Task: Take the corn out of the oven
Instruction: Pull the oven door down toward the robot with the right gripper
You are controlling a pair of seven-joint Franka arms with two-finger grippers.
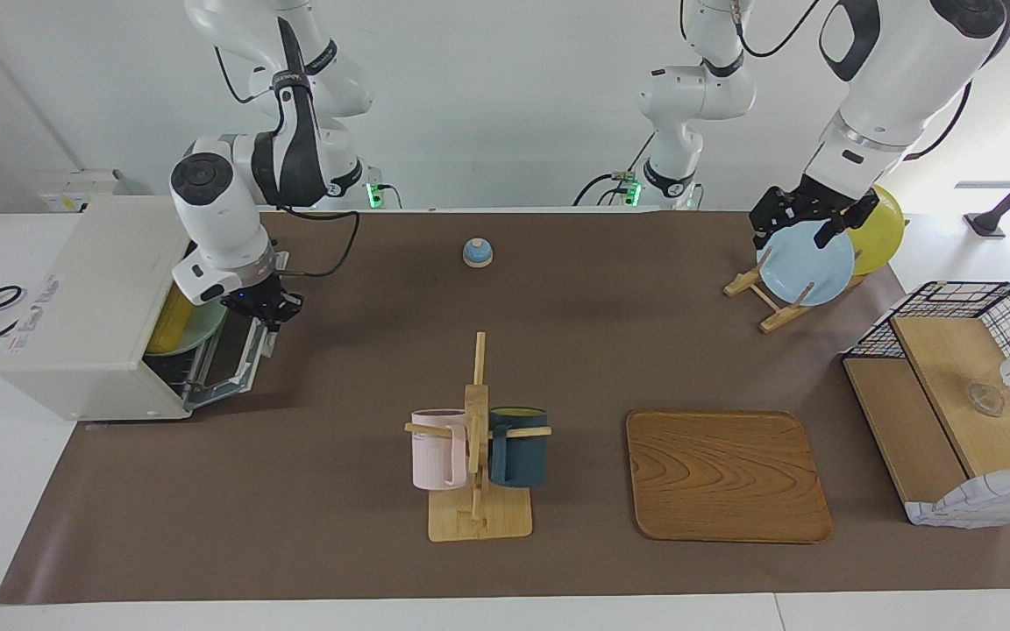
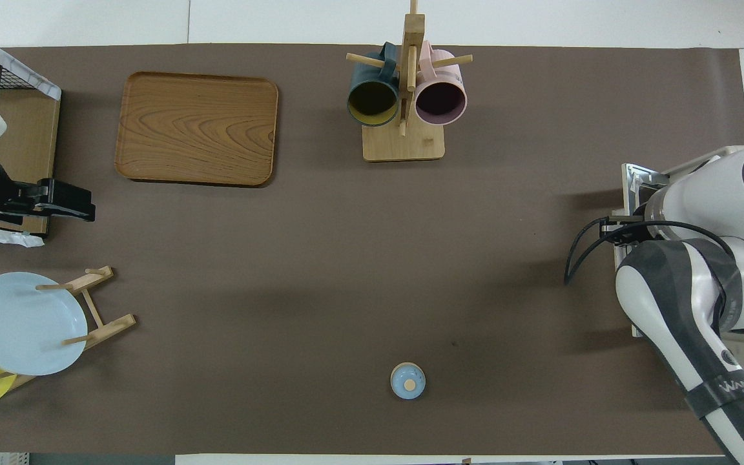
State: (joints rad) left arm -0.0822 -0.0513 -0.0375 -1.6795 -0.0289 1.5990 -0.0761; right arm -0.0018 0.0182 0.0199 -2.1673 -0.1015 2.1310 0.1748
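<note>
The off-white oven (image 1: 88, 307) stands at the right arm's end of the table with its glass door (image 1: 226, 361) dropped open. Inside it, the yellow corn (image 1: 172, 321) lies next to a pale green plate (image 1: 205, 326). My right gripper (image 1: 270, 315) is shut just over the door's outer edge, in front of the oven's mouth; nothing shows between its fingertips. In the overhead view the right arm hides the oven's opening, the corn and the right gripper. My left gripper (image 1: 807, 226) (image 2: 65, 201) waits open, up over the table near the plate rack.
A wooden rack (image 1: 768, 302) holds a blue plate (image 1: 807, 263) and a yellow plate (image 1: 878, 230). A mug tree (image 1: 477, 456) carries a pink and a dark blue mug. A wooden tray (image 1: 724, 473), a small blue bell (image 1: 477, 252) and a wire basket (image 1: 961, 302) also stand here.
</note>
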